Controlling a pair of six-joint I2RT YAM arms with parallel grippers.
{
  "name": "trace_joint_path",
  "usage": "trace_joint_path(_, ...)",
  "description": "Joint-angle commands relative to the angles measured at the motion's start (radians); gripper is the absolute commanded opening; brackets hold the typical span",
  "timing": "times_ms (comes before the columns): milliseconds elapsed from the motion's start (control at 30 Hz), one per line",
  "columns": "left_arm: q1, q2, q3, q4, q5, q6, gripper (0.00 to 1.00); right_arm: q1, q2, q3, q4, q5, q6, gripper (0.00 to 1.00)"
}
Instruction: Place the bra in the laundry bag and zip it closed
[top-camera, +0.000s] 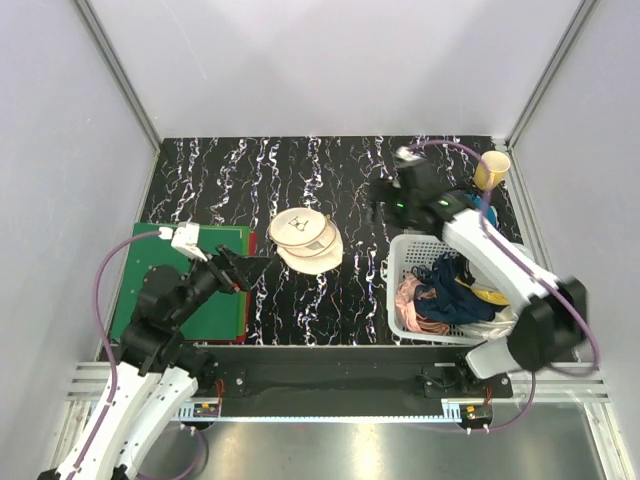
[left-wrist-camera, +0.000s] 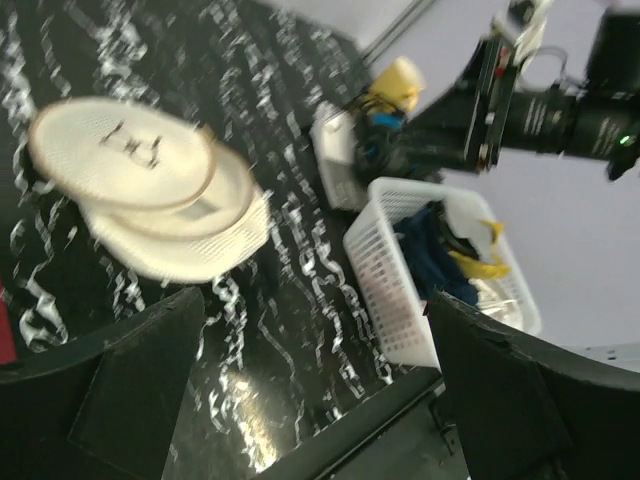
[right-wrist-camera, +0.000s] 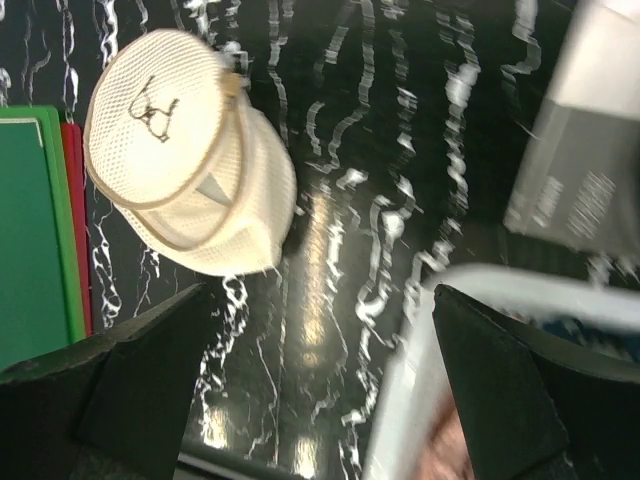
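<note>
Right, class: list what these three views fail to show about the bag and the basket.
Bra: top view, the clothes in the basket lie tangled and too small to tell apart; left wrist view blurred.
Bag zip: too small from top, blurred in both wrist views.
Basket, right wrist view: cut off by the bottom edge.
</note>
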Motion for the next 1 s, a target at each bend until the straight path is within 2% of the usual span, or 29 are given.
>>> trace_joint_path(0, -0.002, 0.031, 0.068, -0.143, -0.142, -0.035, 0.99, 0.13, 0.23, 0.191, 0.059, 0.182, -0.09, 1.0)
trace_joint_path(133, -0.002, 0.093, 0.145, -0.331, -0.4, -0.093, 0.99, 0.219, 0.404, 0.301, 0.141, 0.114, -0.254, 1.0)
trace_joint_path(167, -0.002, 0.103, 0.171, -0.394, -0.435, -0.113, 0.99, 0.254, 0.444, 0.308, 0.205, 0.096, -0.281, 1.0)
trace_joint_path(333, -0.002, 0.074, 0.202, -0.502, -0.588, -0.149, 0.99, 0.313, 0.495, 0.273, 0.462, 0.015, -0.434, 1.0)
trace_joint_path(367, -0.002, 0.057, 0.209, -0.511, -0.608, -0.162, 0.97, 0.317, 0.51, 0.266, 0.485, 0.001, -0.44, 0.98)
trace_joint_path(400, -0.002, 0.042, 0.211, -0.519, -0.648, -0.169, 0.95, 0.319, 0.519, 0.269, 0.499, -0.033, -0.448, 0.92)
trace_joint_path(433, -0.002, 0.007, 0.214, -0.525, -0.662, -0.173, 0.89, 0.319, 0.531, 0.272, 0.513, -0.074, -0.45, 0.87)
trace_joint_path(533, -0.002, -0.046, 0.214, -0.525, -0.696, -0.176, 0.84, 0.322, 0.577, 0.298, 0.519, -0.178, -0.485, 0.81)
trace_joint_path(733, -0.002, -0.037, 0.206, -0.525, -0.691, -0.175, 0.83, 0.36, 0.666, 0.355, 0.542, -0.317, -0.546, 0.84)
trace_joint_path(967, -0.002, -0.027, 0.215, -0.511, -0.628, -0.124, 0.83, 0.399, 0.769, 0.412, 0.542, -0.253, -0.637, 0.82)
